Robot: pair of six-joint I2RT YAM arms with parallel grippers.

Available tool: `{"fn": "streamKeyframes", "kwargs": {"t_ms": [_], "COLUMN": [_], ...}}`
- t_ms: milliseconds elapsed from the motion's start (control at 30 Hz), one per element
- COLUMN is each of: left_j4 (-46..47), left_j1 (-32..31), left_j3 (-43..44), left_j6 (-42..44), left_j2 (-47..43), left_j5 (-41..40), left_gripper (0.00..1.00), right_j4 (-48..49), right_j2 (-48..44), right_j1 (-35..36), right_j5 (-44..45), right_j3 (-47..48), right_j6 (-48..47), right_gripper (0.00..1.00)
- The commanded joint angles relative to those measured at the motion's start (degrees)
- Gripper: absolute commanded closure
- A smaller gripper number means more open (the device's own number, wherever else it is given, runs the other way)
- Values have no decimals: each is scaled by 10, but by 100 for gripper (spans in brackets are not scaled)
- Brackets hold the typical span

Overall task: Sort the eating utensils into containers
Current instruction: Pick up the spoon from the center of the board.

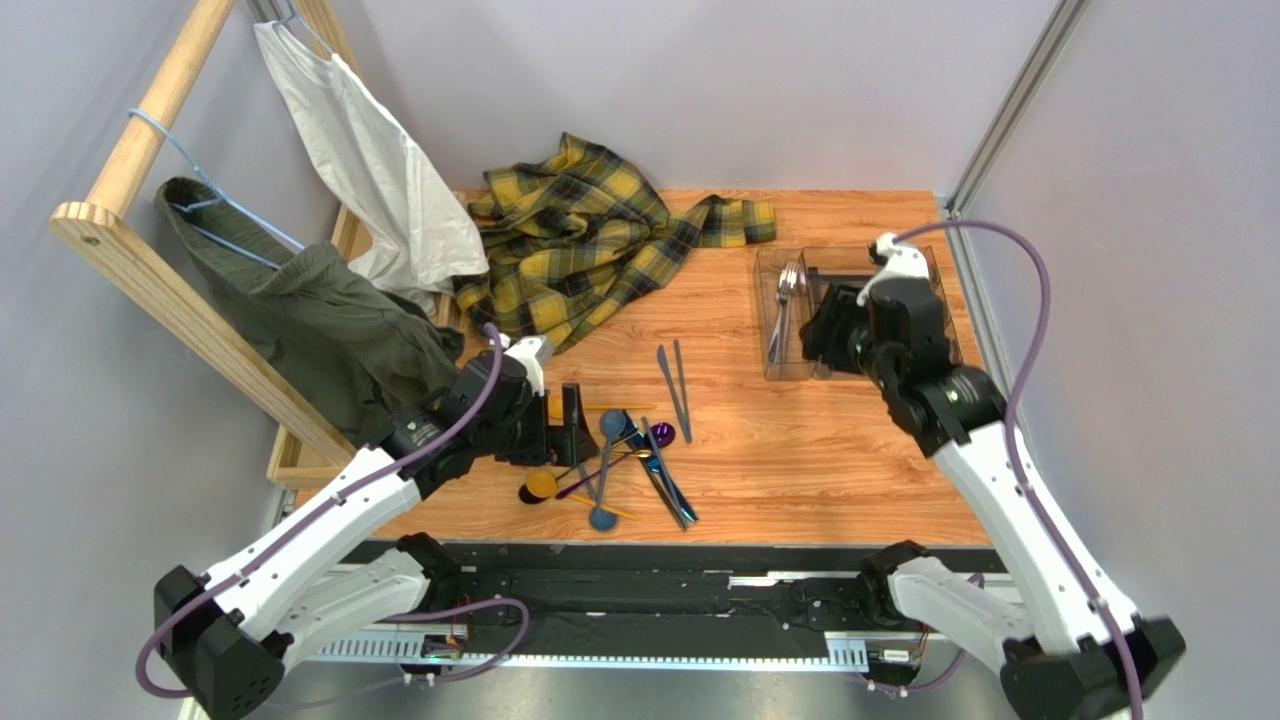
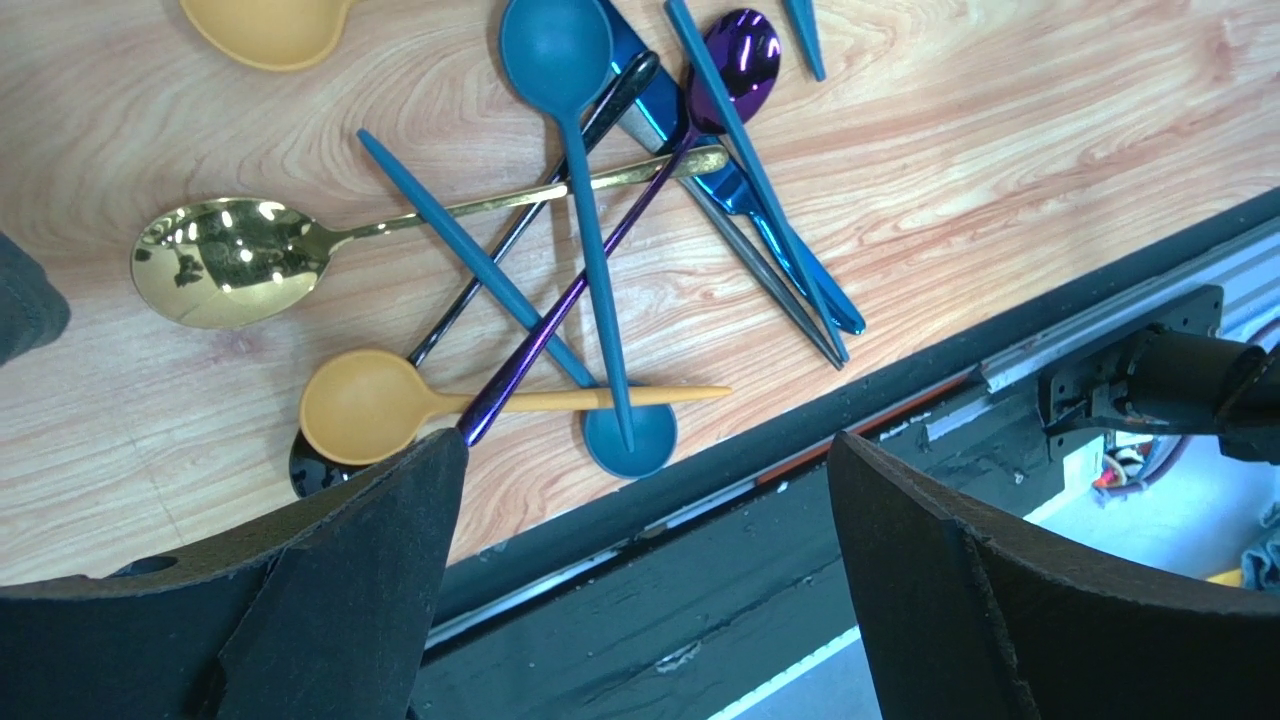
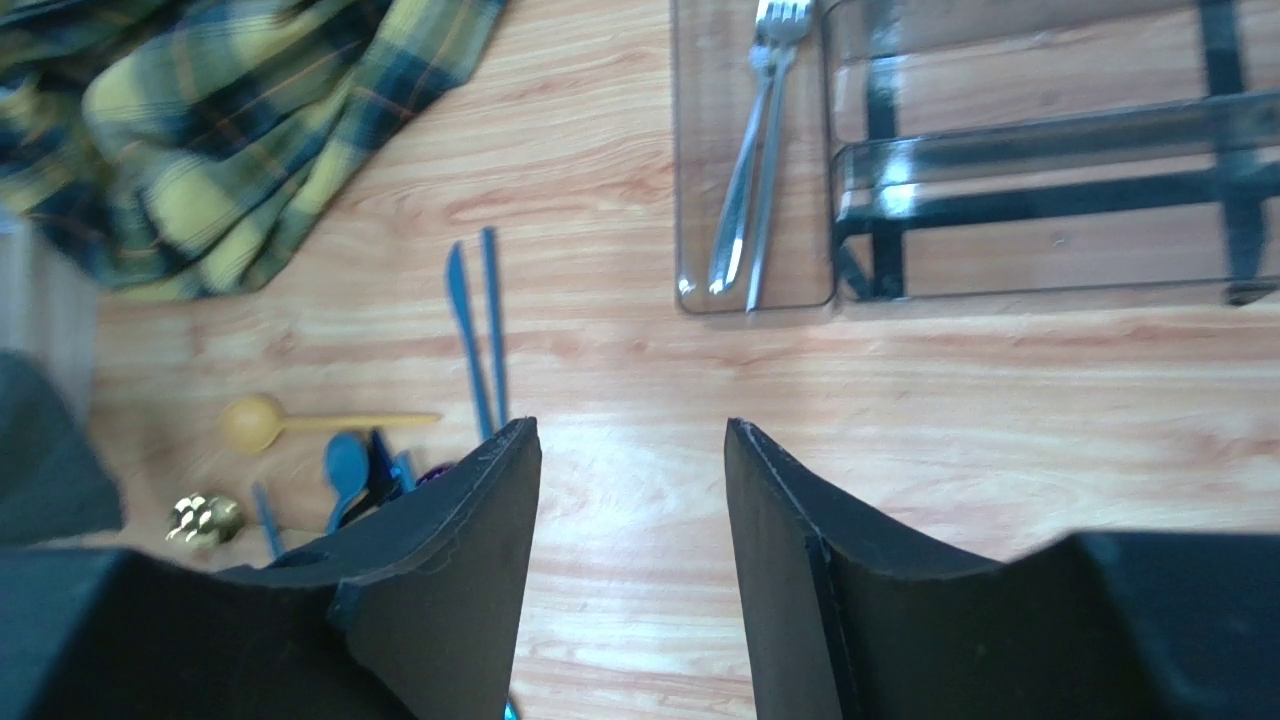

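Cutlery (image 1: pixel 609 458) lies tangled at the desk's (image 1: pixel 796 450) 7 o'clock edge, with gold, yellow, teal and purple spoons (image 2: pixel 564 60) crossing. Left tool (image 2: pixel 643 443) hangs over it, jaws wide, gripping nothing. A slim blue knife and a blue chopstick lie side by side at the heap's 1 o'clock. At 2 o'clock, the tray (image 3: pixel 1037 135) holds silver forks (image 3: pixel 759 165) in its left slot. Right tool (image 3: pixel 628 428) hovers there, jaws part-open, empty. Plaid shirt (image 1: pixel 586 240) sits at 11.

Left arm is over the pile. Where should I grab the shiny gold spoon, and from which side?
Grip the gold spoon at the bare neck just past its bowl, coming straight down with the jaws across the handle. It lies flat, and further along the teal spoon and purple spoon cross its handle.
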Motion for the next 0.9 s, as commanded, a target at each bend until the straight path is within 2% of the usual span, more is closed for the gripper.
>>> {"fn": "streamKeyframes", "kwargs": {"t_ms": [0,167,300,533,733,867], "left_j4": [16,60,89,73,60,71], "left_j1": [2,2,1,0,0,0], "left_j3": [-25,-50,-49,-3,34,41], "left_j6": [21,10,10,38,66,74], "left_j2": [-26,-15,16,78,128,168], "left_j5": [3,50,60,22,-5,11], "left_gripper": [1,1,1,6,11,14], "right_j4": [-38,-70,-70,-71,-36,-31], "right_j2": [-94,-204,-246,-216,-211,-214], "right_j1": [4,7,9,10,9,9], "right_j5": [-86,-129,-157,-163,-190,-205], "right_j3": [-68,-133,-173,-161,-198,-210], "right_j6": [40,49,48,49,71,79], "right_gripper": [49,50,50,50,51,52]}}
